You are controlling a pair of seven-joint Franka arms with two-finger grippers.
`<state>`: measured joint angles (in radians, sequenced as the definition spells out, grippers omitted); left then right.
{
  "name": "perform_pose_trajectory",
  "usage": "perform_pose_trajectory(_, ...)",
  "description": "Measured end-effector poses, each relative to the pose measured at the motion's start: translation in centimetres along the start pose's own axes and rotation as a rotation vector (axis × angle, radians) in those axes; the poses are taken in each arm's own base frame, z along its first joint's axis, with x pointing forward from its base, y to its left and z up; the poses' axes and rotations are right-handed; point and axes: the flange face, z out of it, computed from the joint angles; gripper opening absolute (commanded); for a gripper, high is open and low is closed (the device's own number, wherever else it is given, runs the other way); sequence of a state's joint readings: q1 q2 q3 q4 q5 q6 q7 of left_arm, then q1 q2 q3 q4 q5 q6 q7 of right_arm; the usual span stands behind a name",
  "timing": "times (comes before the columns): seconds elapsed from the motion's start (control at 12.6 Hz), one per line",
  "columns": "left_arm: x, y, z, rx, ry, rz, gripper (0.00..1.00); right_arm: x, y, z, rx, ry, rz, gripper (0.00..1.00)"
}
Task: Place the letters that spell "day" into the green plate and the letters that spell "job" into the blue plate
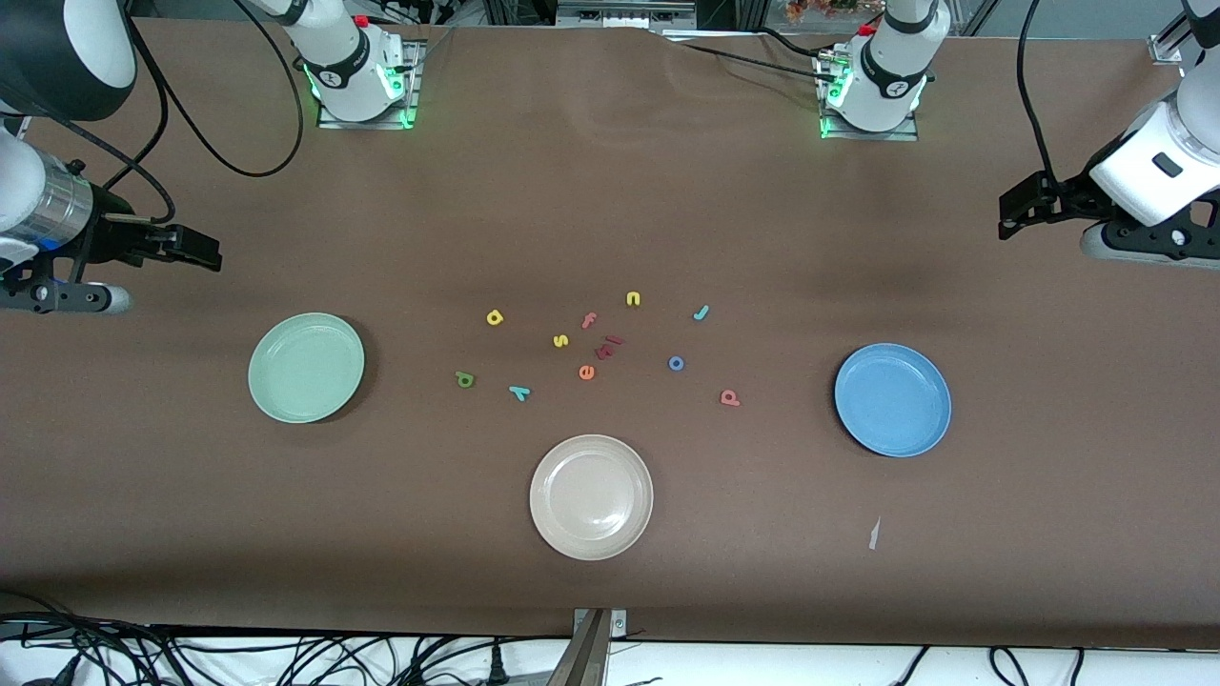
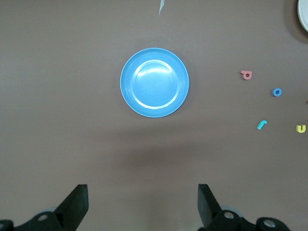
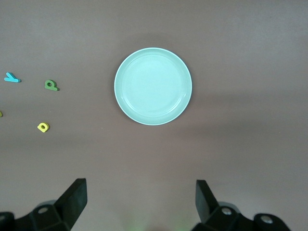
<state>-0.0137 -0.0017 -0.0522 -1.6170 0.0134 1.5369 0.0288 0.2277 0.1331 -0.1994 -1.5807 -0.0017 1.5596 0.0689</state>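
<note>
The mint-green plate (image 1: 305, 367) (image 3: 153, 86) lies empty toward the right arm's end, and the blue plate (image 1: 892, 400) (image 2: 154, 82) lies empty toward the left arm's end. Between them on the table lie the yellow "a" (image 1: 494, 317) (image 3: 43, 127), olive "d" (image 1: 465, 379) (image 3: 50, 85), teal "y" (image 1: 519, 392) (image 3: 12, 78), teal "j" (image 1: 701, 312) (image 2: 262, 124), blue "o" (image 1: 676, 363) (image 2: 277, 92) and red "b" (image 1: 730, 398) (image 2: 247, 74). My right gripper (image 1: 205, 252) (image 3: 140, 195) hangs open and empty above the table near the green plate. My left gripper (image 1: 1010, 219) (image 2: 143, 197) hangs open and empty near the blue plate.
An empty beige plate (image 1: 591, 496) sits nearer the front camera than the letters. Mixed in with them are a yellow "n" (image 1: 633, 298), yellow "s" (image 1: 560, 340), pinkish "f" (image 1: 589, 320), orange "e" (image 1: 586, 372) and dark red pieces (image 1: 608, 346). A paper scrap (image 1: 873, 534) lies near the blue plate.
</note>
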Motion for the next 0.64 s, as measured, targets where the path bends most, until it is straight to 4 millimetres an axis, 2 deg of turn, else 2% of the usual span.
perform_pose_trajectory(0.64, -0.07, 0.15, -0.33, 0.000, -0.004, 0.003, 1.00, 0.14, -0.13, 0.05, 0.000, 0.006, -0.002, 1.00)
